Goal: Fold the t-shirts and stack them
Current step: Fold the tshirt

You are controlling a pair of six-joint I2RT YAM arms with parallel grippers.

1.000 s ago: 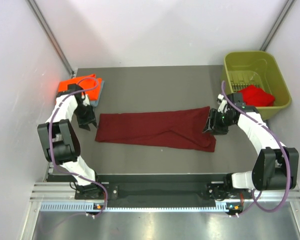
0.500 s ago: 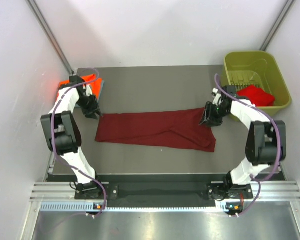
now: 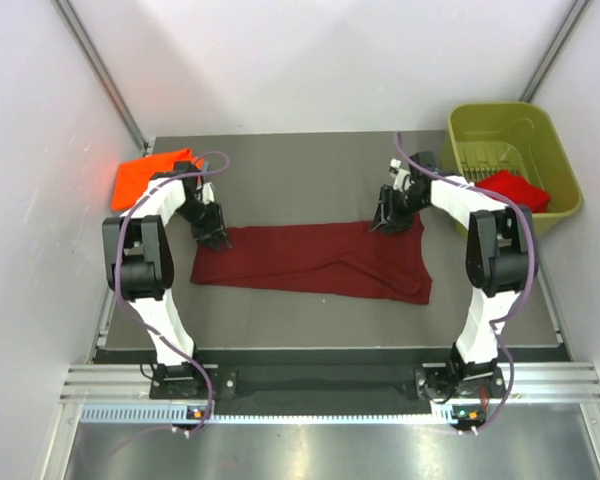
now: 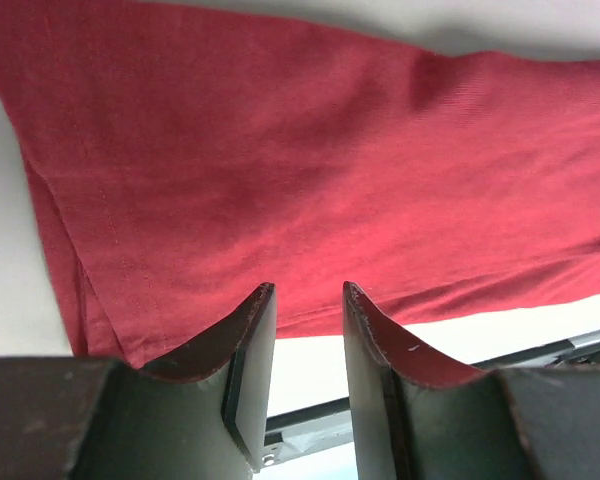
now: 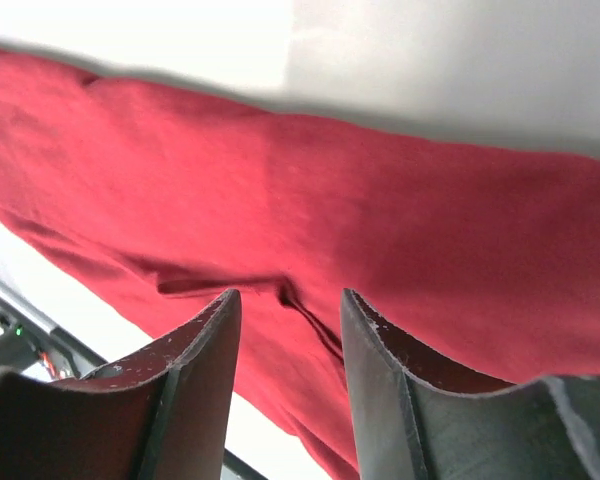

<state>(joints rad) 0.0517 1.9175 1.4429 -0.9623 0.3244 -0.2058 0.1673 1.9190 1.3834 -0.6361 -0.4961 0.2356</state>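
Observation:
The dark maroon t-shirt [image 3: 310, 262] lies as a long folded band across the middle of the table. My left gripper [image 3: 212, 232] is open and empty over its far left corner; the left wrist view shows the cloth [image 4: 310, 170] just beyond the parted fingertips [image 4: 305, 290]. My right gripper [image 3: 388, 218] is open and empty at the shirt's far right edge; the right wrist view shows creased cloth [image 5: 380, 220] under the parted fingertips [image 5: 285, 295]. The bright orange t-shirt [image 3: 150, 172] lies folded at the far left. The bright red t-shirt [image 3: 515, 188] lies in the bin. The grey-blue shirt is hidden.
The olive-green plastic bin [image 3: 510, 130] stands at the far right corner, beside the right arm. White walls close in the table on the left, far and right sides. The arms' bases and a metal rail run along the near edge.
Both grippers have moved from the shirt's two short ends inward and toward the far side, onto its far edge. The maroon shirt has hardly shifted.

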